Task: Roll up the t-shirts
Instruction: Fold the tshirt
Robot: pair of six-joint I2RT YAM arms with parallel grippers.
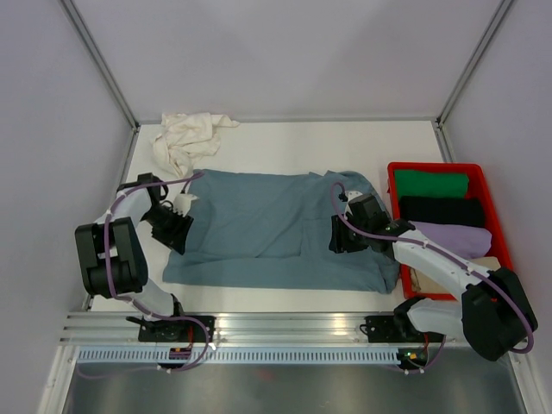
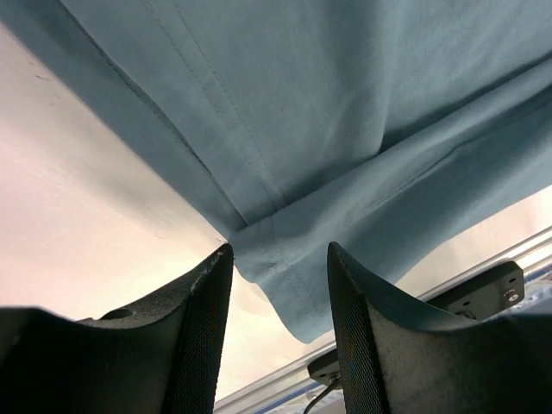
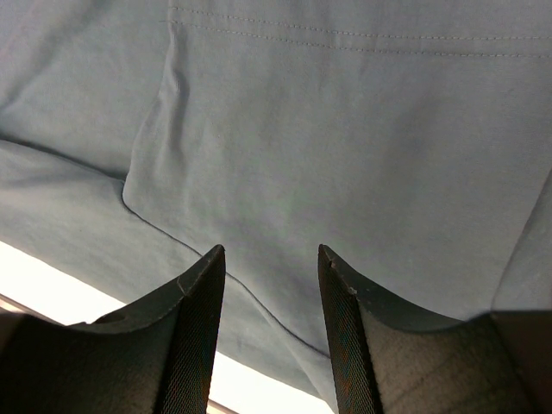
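Now, left hand (image 2: 279, 252) and right hand (image 3: 269, 252) stand half-spread over the blue-grey t-shirt (image 1: 259, 228), perhaps touching it.

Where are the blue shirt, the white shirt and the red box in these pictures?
blue-grey t-shirt (image 1: 259, 228), top view, middle of its spread body.
cream-white t-shirt (image 1: 185, 140), top view, centre of the crumpled heap.
red crate (image 1: 431, 166), top view, its far rim.

Blue-grey t-shirt (image 1: 259, 228), red crate (image 1: 431, 166)
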